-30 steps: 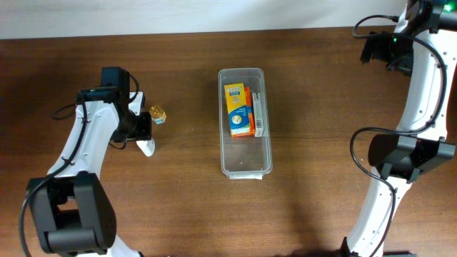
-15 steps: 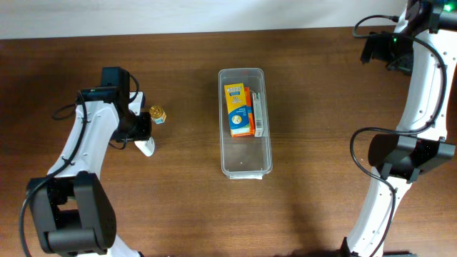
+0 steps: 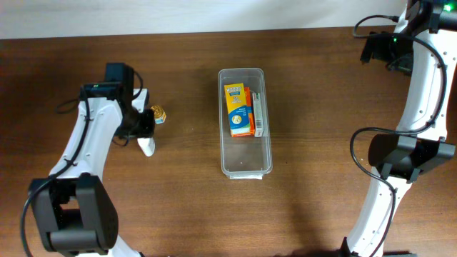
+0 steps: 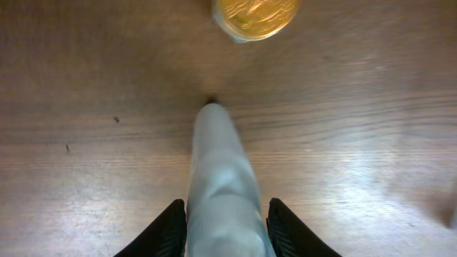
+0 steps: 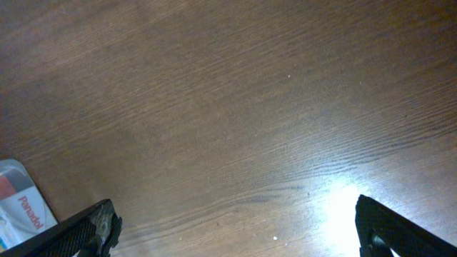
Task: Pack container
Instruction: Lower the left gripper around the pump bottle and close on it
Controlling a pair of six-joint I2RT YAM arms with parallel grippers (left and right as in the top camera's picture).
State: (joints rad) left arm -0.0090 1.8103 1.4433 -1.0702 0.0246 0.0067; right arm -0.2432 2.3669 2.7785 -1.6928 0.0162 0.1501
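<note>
The container [image 3: 244,170] is a long clear bin in the middle of the table. An orange and yellow box [image 3: 238,110] lies in it, with a thin grey-white box [image 3: 260,114] beside it. At the left, my left gripper [image 3: 141,123] [image 4: 223,232] is shut on a whitish tube [image 4: 218,171]. The tube's tip rests on the wood, just short of a small gold-topped thing [image 4: 255,14] [image 3: 157,114]. A white piece [image 3: 146,148] shows beside the gripper; I cannot tell whether it is the tube. My right gripper [image 5: 235,228] is open over bare wood at the far right.
The corner of a white Panadol box [image 5: 23,208] shows at the lower left of the right wrist view. The right arm [image 3: 421,93] runs along the table's right side. Bare wood lies between the left gripper and the container.
The left arm has shifted slightly toward the table's far edge with the tube between its fingers. The gold-topped thing, the container and the right arm have not moved.
</note>
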